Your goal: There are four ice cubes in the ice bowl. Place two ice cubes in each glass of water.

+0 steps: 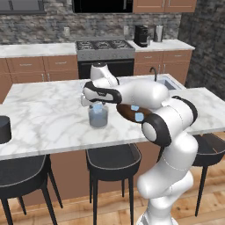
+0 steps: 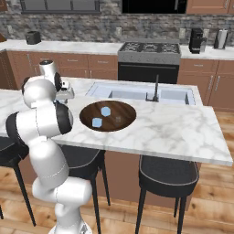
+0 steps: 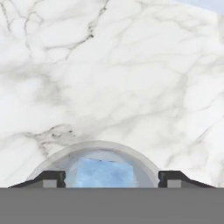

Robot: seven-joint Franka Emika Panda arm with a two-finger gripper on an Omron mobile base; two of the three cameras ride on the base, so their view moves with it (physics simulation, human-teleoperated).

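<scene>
- Left base view: white arm folded across the marble counter [image 1: 44, 114], gripper [image 1: 97, 104] pointing down right above the see-through grey glass [image 1: 98, 116].
- Hand view: fingertips [image 3: 51, 178] spread wide, gripping nothing, straddling the glass rim [image 3: 100, 144]; pale blue ice cube [image 3: 105, 173] just let go at the glass's mouth, still above the water.
- Right base view: dark-brown ice bowl [image 2: 108, 116] near the sink [image 2: 141, 93], holding two ice cubes [image 2: 97, 122].
- Left base view again: dark glass [image 1: 3, 129] standing well apart at the counter's left edge.
</scene>
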